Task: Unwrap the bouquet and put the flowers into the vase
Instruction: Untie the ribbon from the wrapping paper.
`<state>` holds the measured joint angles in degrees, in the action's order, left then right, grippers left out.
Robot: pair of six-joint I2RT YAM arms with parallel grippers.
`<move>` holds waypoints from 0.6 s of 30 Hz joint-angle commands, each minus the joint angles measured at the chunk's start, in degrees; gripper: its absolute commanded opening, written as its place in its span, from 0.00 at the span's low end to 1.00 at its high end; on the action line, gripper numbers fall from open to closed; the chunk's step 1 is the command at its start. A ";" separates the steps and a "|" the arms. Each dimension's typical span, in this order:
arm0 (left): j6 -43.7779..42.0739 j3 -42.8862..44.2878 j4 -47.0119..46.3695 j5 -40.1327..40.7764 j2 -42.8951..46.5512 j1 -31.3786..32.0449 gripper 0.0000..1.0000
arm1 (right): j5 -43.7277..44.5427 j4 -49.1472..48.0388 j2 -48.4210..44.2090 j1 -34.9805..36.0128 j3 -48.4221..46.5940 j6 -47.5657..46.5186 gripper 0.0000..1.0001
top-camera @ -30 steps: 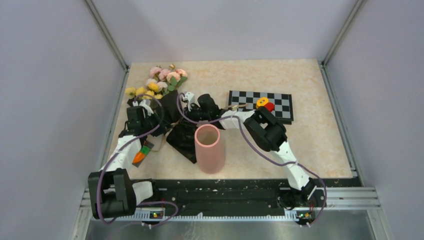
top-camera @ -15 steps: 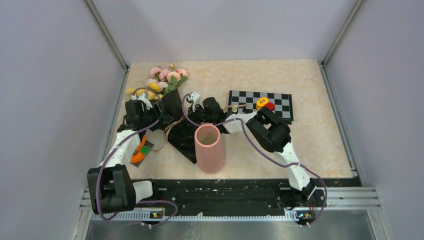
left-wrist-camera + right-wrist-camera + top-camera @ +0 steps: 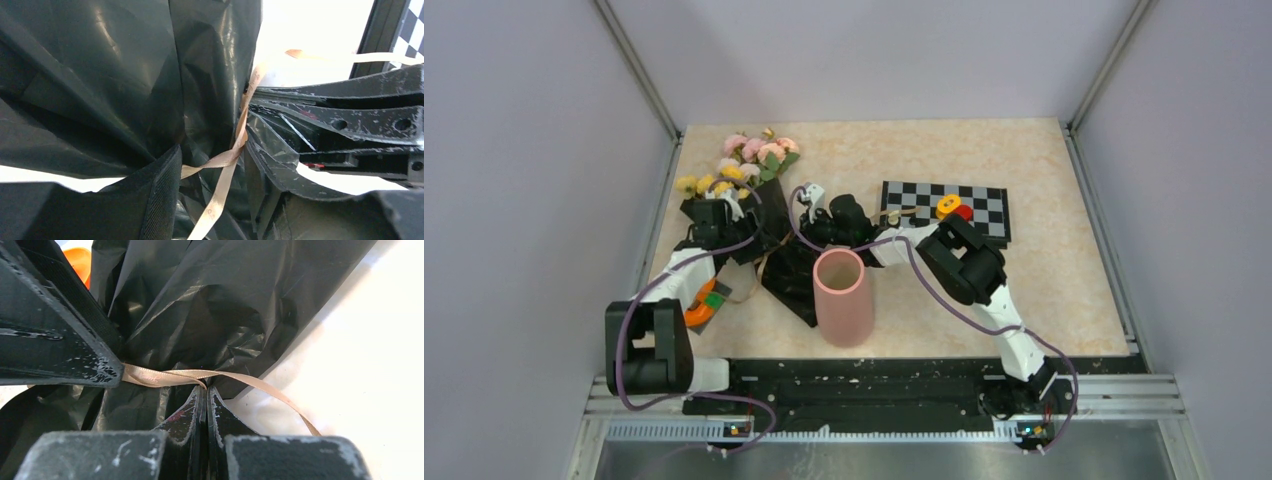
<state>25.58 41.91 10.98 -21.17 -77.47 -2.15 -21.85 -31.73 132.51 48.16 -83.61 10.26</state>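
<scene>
Bouquet (image 3: 769,205) lies on the tabletop (image 3: 1044,280) in the upper left of the overhead view. Its flowers (image 3: 754,152) point toward the far left corner, and its wrapped end runs down toward the middle. The flowers are bunched inside the black wrap (image 3: 210,315), and none are in the vase (image 3: 842,300). The vase stands upright at lower centre, just beside the tail of the wrap; I cannot tell whether the two touch.

From my right wrist view, the right gripper (image 3: 205,390) has its jaws pressed closed. The tan ribbon (image 3: 165,376) is pinched right at their tips, where it crosses the neck of the wrap. One loose end of the ribbon trails off to the lower right over the bare tabletop.

From my left wrist view, the left gripper (image 3: 211,152) has its jaws apart. They sit either side of the gathered wrap, with the ribbon's crossing between them. I see them gripping nothing. The two grippers face each other across the neck, very close together.

Above the right arm in the overhead view lies a checkerboard (image 3: 924,195) carrying a yellow block (image 3: 948,205) and a red block (image 3: 964,213). An orange piece (image 3: 696,312) lies by the left arm, lower left of the bouquet.
</scene>
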 commanded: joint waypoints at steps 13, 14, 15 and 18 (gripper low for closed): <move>3.84 1.51 -4.12 5.57 0.08 1.01 0.16 | -0.25 -3.71 -5.24 0.45 2.72 1.05 0.00; 4.08 1.60 -4.13 5.91 0.35 1.01 0.15 | 0.03 -3.92 -5.45 0.44 3.13 1.06 0.00; 4.32 1.53 -4.17 6.22 0.75 1.01 0.13 | 0.42 -4.07 -5.71 0.44 3.56 1.11 0.00; 4.82 1.32 -4.39 7.60 1.99 1.05 0.11 | 2.08 -4.76 -6.71 0.47 5.37 1.51 0.00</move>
<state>29.15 42.76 10.07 -17.08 -78.70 -0.99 -20.60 -34.17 131.09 48.16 -80.51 10.79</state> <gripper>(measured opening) 0.119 0.009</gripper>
